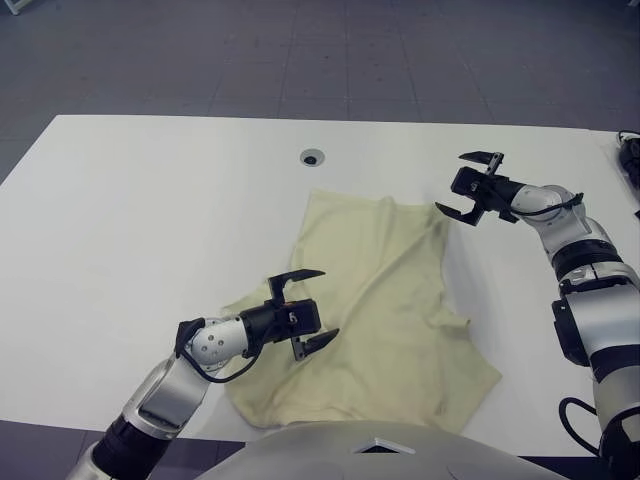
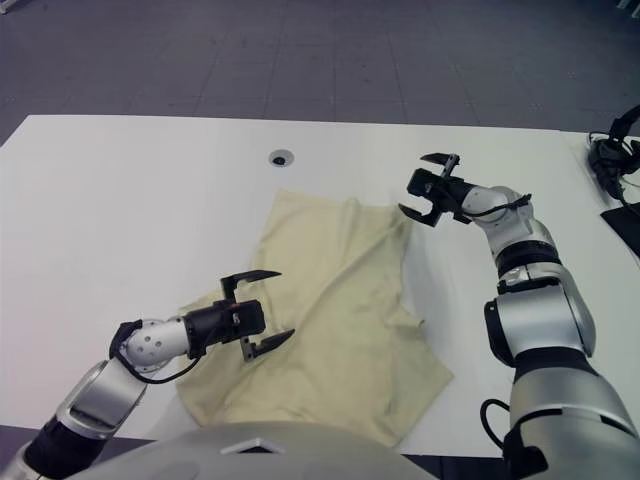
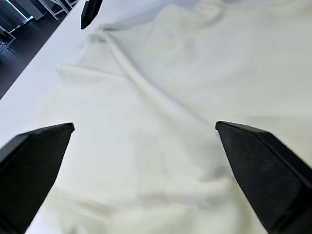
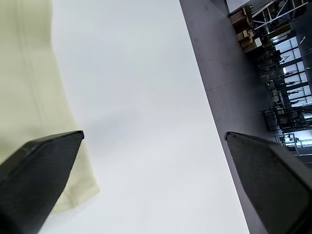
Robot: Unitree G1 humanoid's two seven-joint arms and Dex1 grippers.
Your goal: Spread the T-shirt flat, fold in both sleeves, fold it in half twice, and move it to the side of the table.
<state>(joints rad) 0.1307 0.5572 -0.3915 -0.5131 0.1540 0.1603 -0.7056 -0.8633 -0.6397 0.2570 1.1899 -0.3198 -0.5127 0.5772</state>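
One pale yellow T-shirt (image 1: 380, 300), rumpled, near-centre on white table (image 1: 130, 200); near hem close to near table edge. Wide bare room left and far. One cable hole (image 1: 313, 157) just beyond shirt. Two grippers:
- left gripper (image 1: 325, 303): over shirt's near-left part, fingers spread wide, holding nothing
- right gripper (image 1: 450, 182): at shirt's far-right corner, fingers spread wide, holding nothing

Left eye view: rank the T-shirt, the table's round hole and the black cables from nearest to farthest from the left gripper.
1. T-shirt, directly under the left gripper.
2. Round hole, straight ahead, past the shirt's far edge.
3. Black cables, far off on the right.
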